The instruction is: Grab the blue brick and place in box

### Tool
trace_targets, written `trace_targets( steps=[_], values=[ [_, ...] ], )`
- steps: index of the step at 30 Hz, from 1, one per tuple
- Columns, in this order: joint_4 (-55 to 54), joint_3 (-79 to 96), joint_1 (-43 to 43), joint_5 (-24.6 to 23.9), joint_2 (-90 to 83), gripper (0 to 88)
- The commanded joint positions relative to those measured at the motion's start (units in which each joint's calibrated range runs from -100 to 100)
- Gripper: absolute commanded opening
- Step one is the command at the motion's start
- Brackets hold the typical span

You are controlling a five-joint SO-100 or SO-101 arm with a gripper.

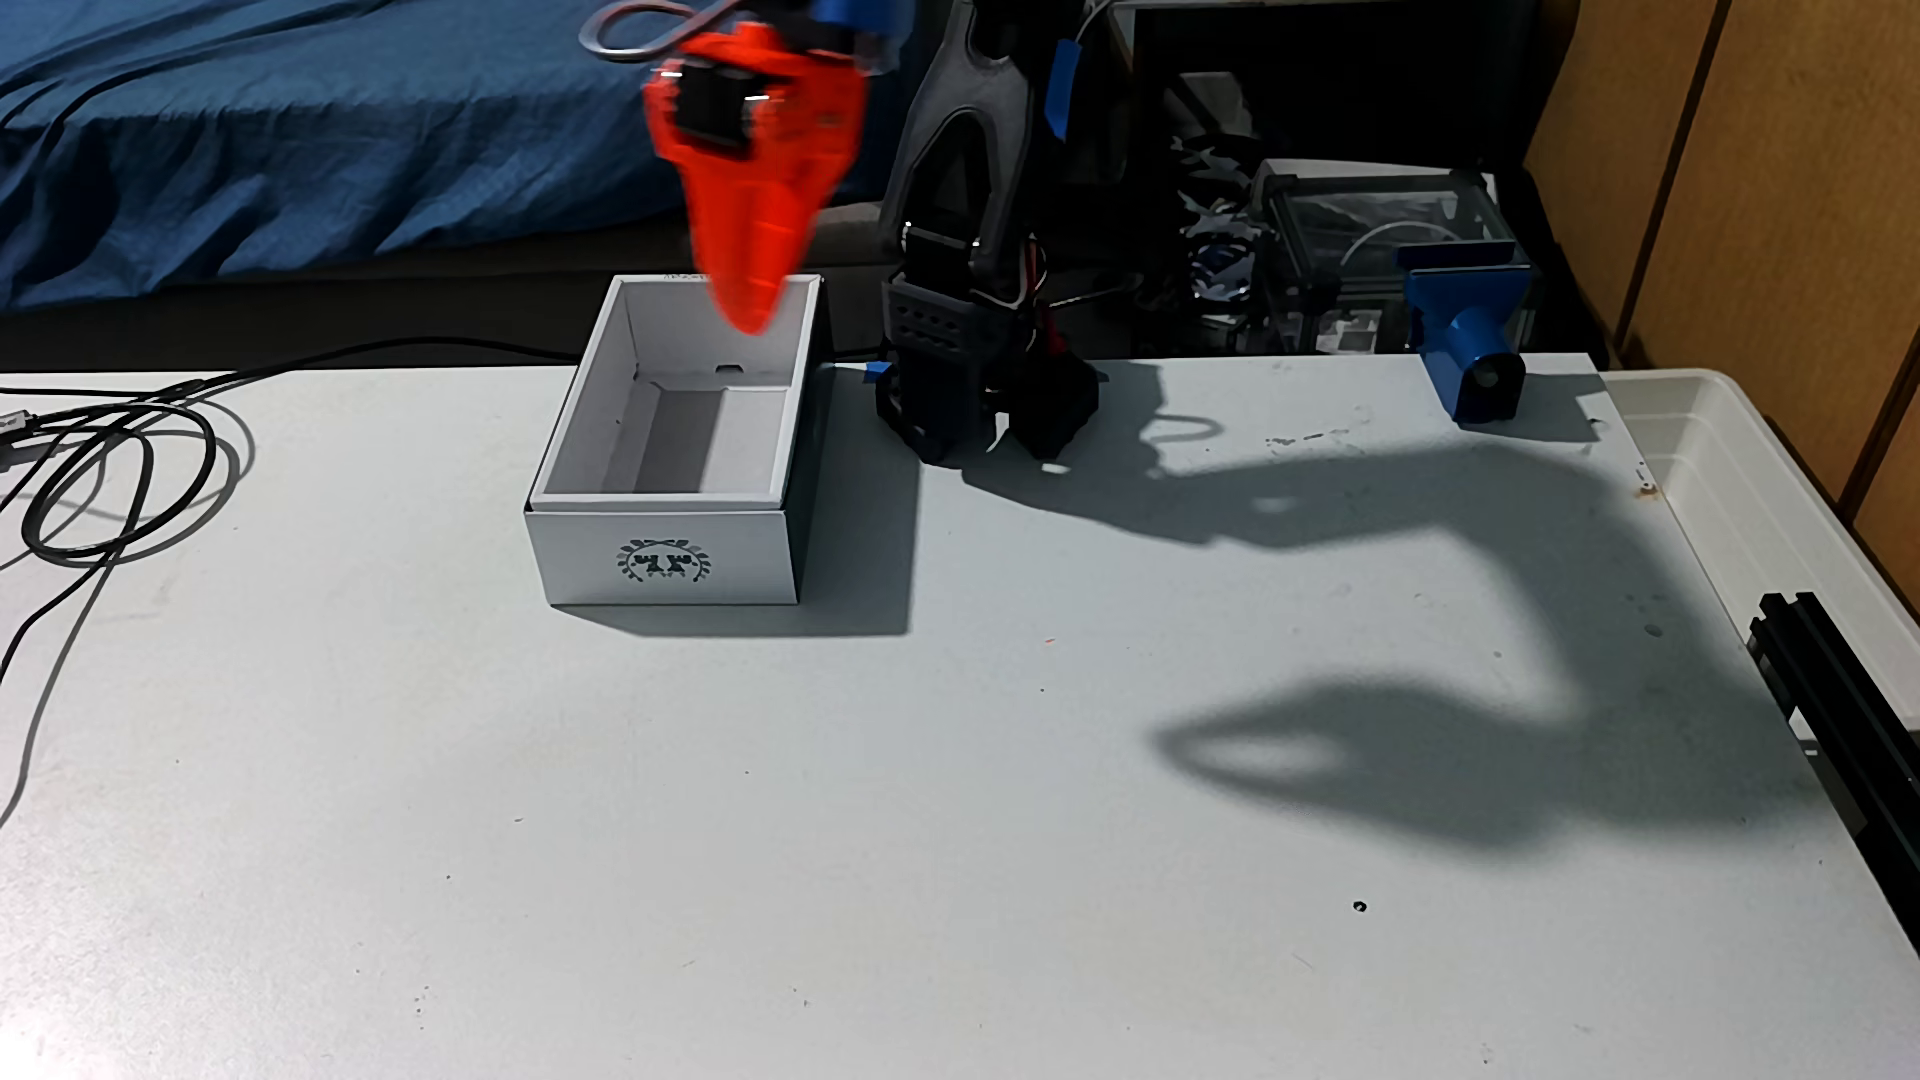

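Observation:
The white box [665, 556] stands open on the table left of centre, with its dark wreath emblem on the near short side. What I can see of its inside is bare. My orange gripper [753, 312] hangs over the box's far end, pointing down and blurred by motion. Its fingers meet in a point and nothing blue shows between them. The blue brick is out of view.
The black arm base [977, 384] stands just right of the box. A blue bracket [1470, 332] sits at the table's far right, beside a translucent tub [1766, 467]. Cables [104, 467] coil at the left edge and a black rail [1839, 675] lies at the right edge.

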Motion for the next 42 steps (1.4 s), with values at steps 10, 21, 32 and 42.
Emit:
trace_targets(
  steps=[10, 21, 32, 42],
  values=[
    [-26.30, 18.61, -19.04, -9.55, -18.35, 0.9],
    [-46.46, 59.60, -24.32, -5.50, -47.10, 1.6],
    [-46.55, 70.34, -24.91, 2.76, -49.30, 1.6],
    [-50.34, 87.11, -22.02, 3.03, -60.63, 1.6]
  ],
)
